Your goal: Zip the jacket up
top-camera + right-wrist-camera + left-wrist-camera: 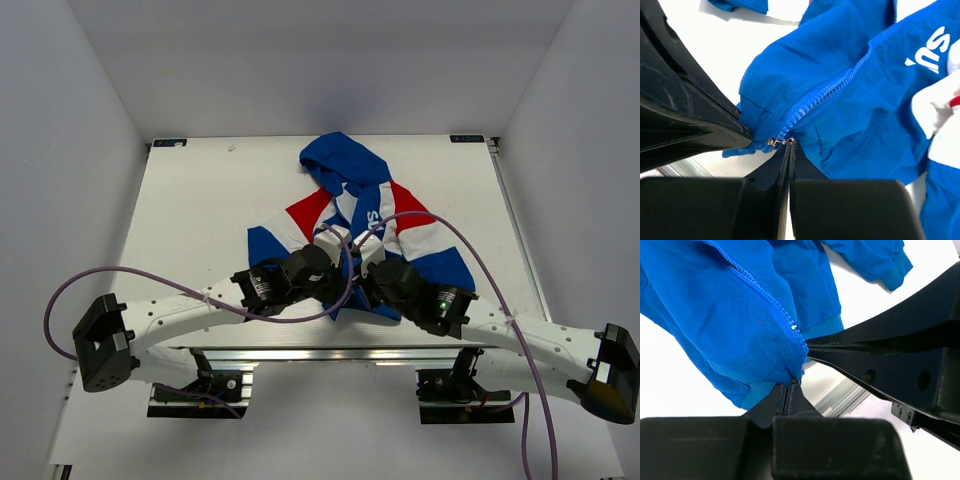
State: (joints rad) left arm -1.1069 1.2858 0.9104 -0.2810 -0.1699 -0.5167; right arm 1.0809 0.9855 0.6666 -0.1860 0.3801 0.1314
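Observation:
The jacket (375, 225) lies on the white table, blue hood (338, 160) at the far end and hem towards me, partly hidden by both grippers. My left gripper (333, 275) is shut on the hem at the zipper's bottom end; in the left wrist view the gripper (788, 385) pinches the blue fabric just below the zipper teeth (765, 305). My right gripper (368, 275) is right beside it. In the right wrist view this gripper (790, 142) is shut on the small metal zipper pull (774, 142) at the bottom of the zipper (832, 90). The white lettering (932, 50) shows.
White walls enclose the table (200, 220) on three sides. An aluminium rail (330, 355) runs along the near edge. Purple cables (470, 250) loop over both arms. The right gripper's fingers (880, 345) cross the left wrist view; the left finger (690, 115) shows in the right wrist view.

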